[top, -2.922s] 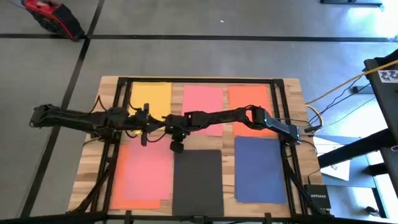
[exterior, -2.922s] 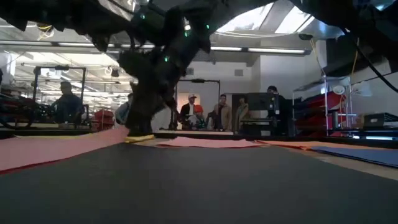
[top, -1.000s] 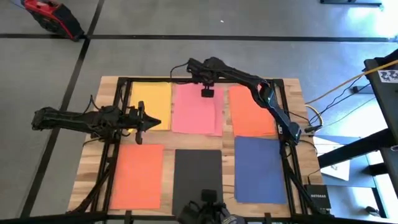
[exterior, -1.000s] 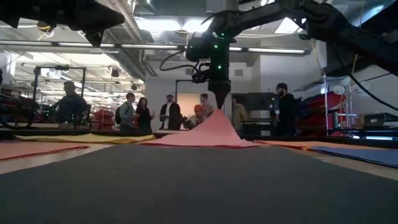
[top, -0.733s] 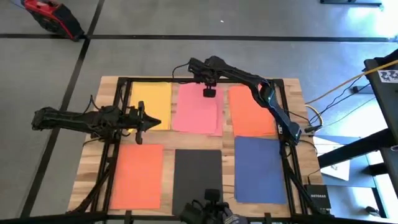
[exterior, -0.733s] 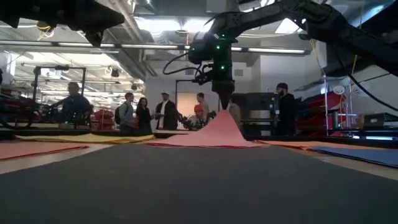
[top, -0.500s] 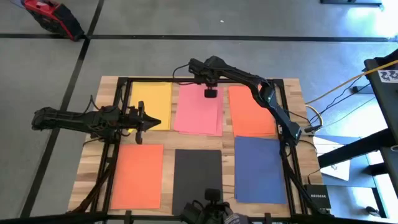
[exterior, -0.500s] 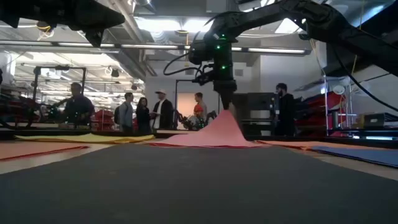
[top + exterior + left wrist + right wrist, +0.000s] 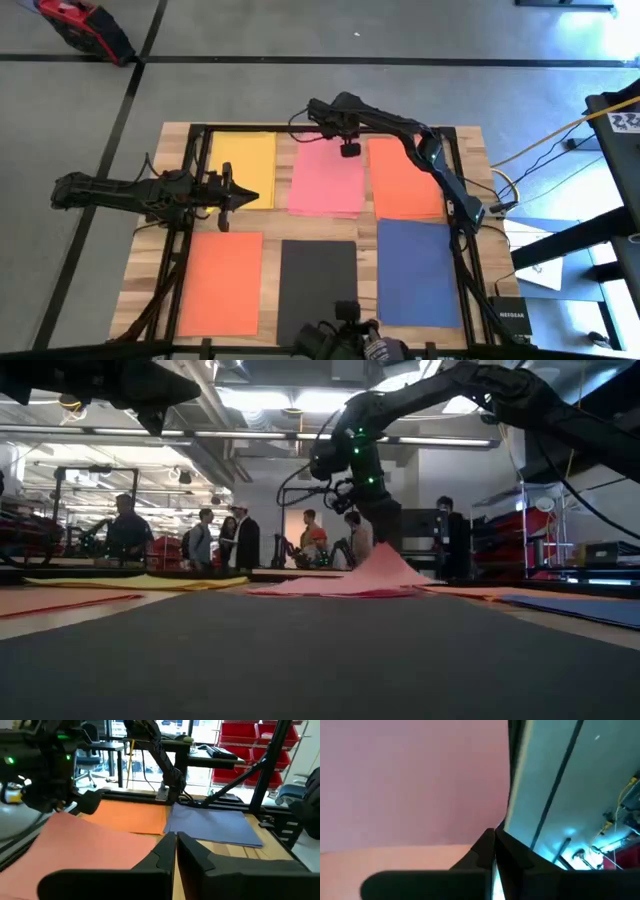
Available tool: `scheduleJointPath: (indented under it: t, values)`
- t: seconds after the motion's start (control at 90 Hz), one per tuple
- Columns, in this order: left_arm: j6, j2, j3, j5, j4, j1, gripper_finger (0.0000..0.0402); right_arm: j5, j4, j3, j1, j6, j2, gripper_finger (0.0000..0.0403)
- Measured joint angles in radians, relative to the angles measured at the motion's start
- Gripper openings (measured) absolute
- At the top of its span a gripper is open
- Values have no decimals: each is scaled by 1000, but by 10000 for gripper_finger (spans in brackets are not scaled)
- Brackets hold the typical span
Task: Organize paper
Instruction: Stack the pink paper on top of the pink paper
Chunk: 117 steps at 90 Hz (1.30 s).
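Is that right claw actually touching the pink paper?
Touching. In the low view the right gripper meets the pink paper at its lifted peak, pulling that edge up off the table.

Paper: pink (image 9: 327,180), yellow (image 9: 243,165), orange (image 9: 402,175), blue (image 9: 418,270), blk (image 9: 317,285).

Right arm's stretched way out with its claw (image 9: 349,150) pinched tight, left claw (image 9: 240,198) closed too, just parked higher up.

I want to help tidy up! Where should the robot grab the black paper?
Probably at an edge or corner. The black paper lies flat on the table, with bare wood along its left side, so coming straight down there and pinching up the edge looks easiest.
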Motion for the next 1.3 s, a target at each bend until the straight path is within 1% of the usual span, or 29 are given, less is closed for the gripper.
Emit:
scheduleJointPath:
  t: [0.078,0.211,0.411,0.733,0.844,1.078,1.2,1.3]
  values:
    - [0,0,0,0,0,0,0,-12,8,-21,0,4,0,0]
    - [-2,0,0,0,0,0,0,-87,32,-28,2,39,0,0]
    - [-2,0,0,0,0,0,0,-159,47,-29,-2,137,0,0]
    - [-5,0,0,-2,0,0,0,-191,40,-29,-59,298,0,0]
    - [-5,0,0,-18,-2,0,0,-195,29,-29,-82,342,0,0]
    - [-25,15,0,-29,-97,0,0,-246,27,-29,-91,346,0,0]
    - [-27,61,0,-29,-142,-2,0,-246,54,-29,-91,352,0,2]
    - [-28,114,0,-28,-159,-2,0,-226,64,-29,-91,351,0,12]
